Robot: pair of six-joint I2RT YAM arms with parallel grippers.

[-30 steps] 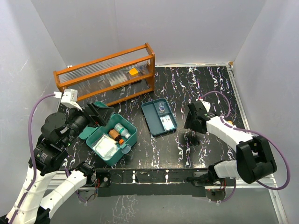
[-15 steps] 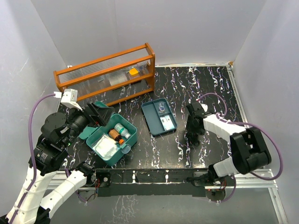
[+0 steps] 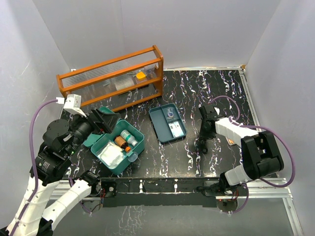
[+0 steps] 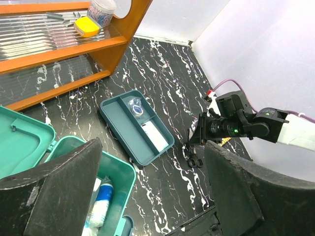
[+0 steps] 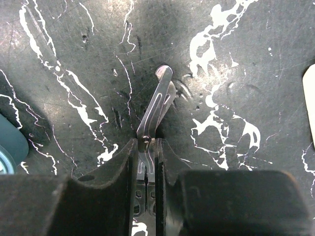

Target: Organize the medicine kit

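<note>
The teal medicine kit [image 3: 119, 146] lies open at the front left with its lid [image 3: 92, 133] tipped back. Inside are small bottles [image 3: 126, 139] and a white packet [image 3: 110, 155]. Its shallow tray insert [image 3: 167, 123] lies apart on the table's middle, with small items in it. My left gripper [image 3: 105, 118] hangs open above the kit's back edge with nothing between its fingers [image 4: 54, 196]. My right gripper [image 5: 147, 142] points down at the table, right of the tray, shut on small metal scissors [image 5: 158, 96]. The blades stick out past the fingertips and the handles [image 4: 194, 160] rest on the table.
An orange-brown wooden rack [image 3: 110, 78] with clear ribbed panels stands at the back left, holding a yellow item [image 3: 141, 75]. A small pale strip [image 3: 231, 142] lies on the table just right of my right gripper. White walls close in the black marbled table [image 3: 216, 88].
My right gripper's jaws have closed on the scissors, and its wrist has shifted a little to the right. The left arm has not moved.
</note>
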